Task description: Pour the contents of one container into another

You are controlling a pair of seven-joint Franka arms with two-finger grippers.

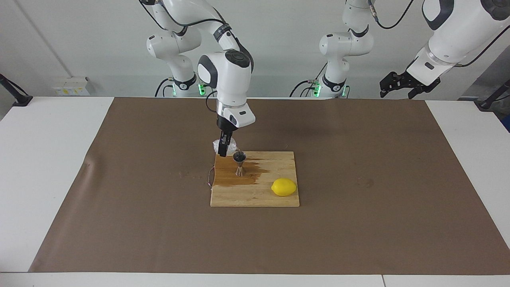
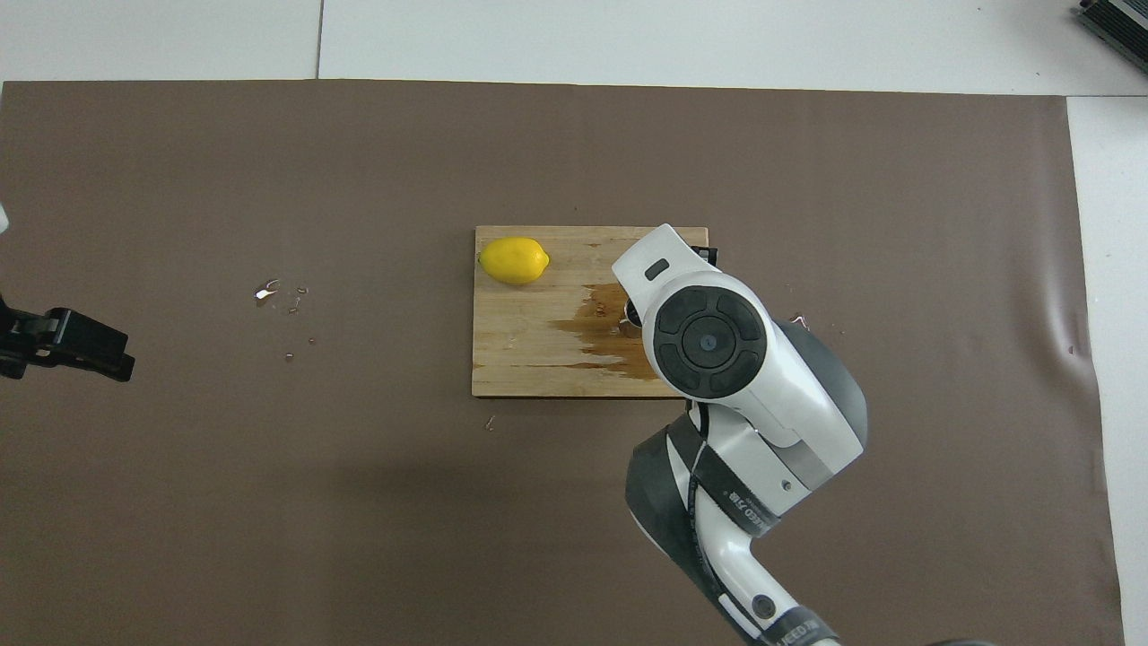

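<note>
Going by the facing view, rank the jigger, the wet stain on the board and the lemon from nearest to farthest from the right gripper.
1. Jigger: standing on the cutting board, just under the right gripper, which holds the plastic cup.
2. Wet stain: on the board around the jigger's foot.
3. Lemon: on the board's corner toward the left arm's end, farthest from the robots.

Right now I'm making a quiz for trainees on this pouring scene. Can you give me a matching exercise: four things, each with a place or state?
Things:
1. plastic cup
2. jigger
3. lemon
4. left gripper

Places or states:
A. lies on the cutting board
B. open, high over the brown mat
C. stands upright on the wet patch
D. held in the right gripper

Pairs: 1-D, 2-C, 3-A, 4-B
</note>
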